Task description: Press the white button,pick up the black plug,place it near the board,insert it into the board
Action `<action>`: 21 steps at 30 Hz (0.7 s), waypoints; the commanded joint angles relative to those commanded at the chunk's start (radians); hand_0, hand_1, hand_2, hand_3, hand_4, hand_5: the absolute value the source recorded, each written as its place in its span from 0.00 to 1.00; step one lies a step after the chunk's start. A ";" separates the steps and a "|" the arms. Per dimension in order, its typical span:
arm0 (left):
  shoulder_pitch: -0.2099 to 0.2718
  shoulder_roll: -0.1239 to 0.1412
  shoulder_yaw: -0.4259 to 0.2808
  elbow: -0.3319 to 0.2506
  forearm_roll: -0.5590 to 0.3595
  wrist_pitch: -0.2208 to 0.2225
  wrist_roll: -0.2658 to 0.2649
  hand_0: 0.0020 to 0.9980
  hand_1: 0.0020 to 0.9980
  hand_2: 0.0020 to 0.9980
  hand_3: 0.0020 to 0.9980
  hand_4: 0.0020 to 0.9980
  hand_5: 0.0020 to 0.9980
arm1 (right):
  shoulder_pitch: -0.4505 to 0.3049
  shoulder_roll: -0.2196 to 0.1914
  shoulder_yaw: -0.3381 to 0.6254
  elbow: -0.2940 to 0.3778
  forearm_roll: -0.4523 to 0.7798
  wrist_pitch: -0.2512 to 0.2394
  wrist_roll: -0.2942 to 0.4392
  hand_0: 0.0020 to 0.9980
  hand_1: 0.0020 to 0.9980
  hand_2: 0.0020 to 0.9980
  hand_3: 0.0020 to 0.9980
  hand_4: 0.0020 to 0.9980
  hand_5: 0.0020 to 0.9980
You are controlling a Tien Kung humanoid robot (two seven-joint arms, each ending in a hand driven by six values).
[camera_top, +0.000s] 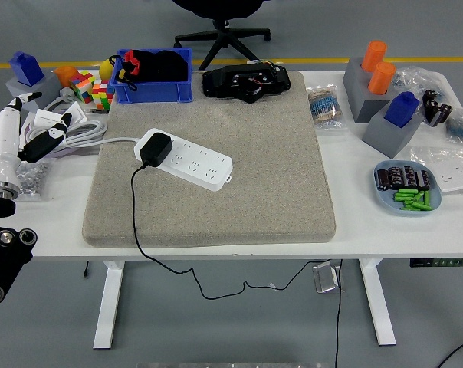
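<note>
1. White table (216, 244) spanning the view, near edge bare below the mat.
2. Grey felt mat (239, 115) covering the middle of the table, square to its edges.
3. White power strip (192, 160) lying at a slant on the left half of the mat, white cord running off its left end toward the table's left side.
4. Black plug (154, 149) seated in the left end of the power strip, black cable trailing down over the mat's near edge and hanging below the table.
5. Left hand (21, 134) at the far left edge over the table, white with black-tipped fingers spread loosely, holding nothing, well apart from the strip.
6. Blue bin (153, 86) at the mat's far-left corner, dark items inside.
7. Black device (245, 80) on the far edge of the mat, just right of the bin.
8. Grey block with two orange cylinders (375, 67) at far right, a grey block topped by a blue piece (400, 111) just in front of it.
9. Blue plate (407, 188) near the right edge, carrying batteries and green parts.
10. Colourful cubes (93, 87) left of the bin.
</note>
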State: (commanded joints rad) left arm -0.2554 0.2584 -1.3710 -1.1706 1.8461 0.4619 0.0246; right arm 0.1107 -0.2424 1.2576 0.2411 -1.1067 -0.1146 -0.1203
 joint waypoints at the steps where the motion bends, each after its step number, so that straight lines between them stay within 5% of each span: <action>1: -0.001 0.000 -0.002 -0.004 -0.001 -0.003 0.000 0.93 0.92 0.86 0.80 0.82 0.61 | 0.001 -0.001 0.003 0.001 -0.002 0.000 0.000 0.79 0.76 0.78 0.77 0.80 0.59; 21: 0.007 -0.006 -0.021 -0.026 0.003 -0.024 0.017 0.93 0.92 0.86 0.79 0.81 0.60 | -0.005 -0.004 0.037 -0.005 -0.017 0.010 -0.003 0.79 0.76 0.78 0.77 0.79 0.59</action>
State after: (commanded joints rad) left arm -0.2489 0.2528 -1.3916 -1.1962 1.8487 0.4380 0.0412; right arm 0.1053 -0.2461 1.2945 0.2356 -1.1238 -0.1046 -0.1230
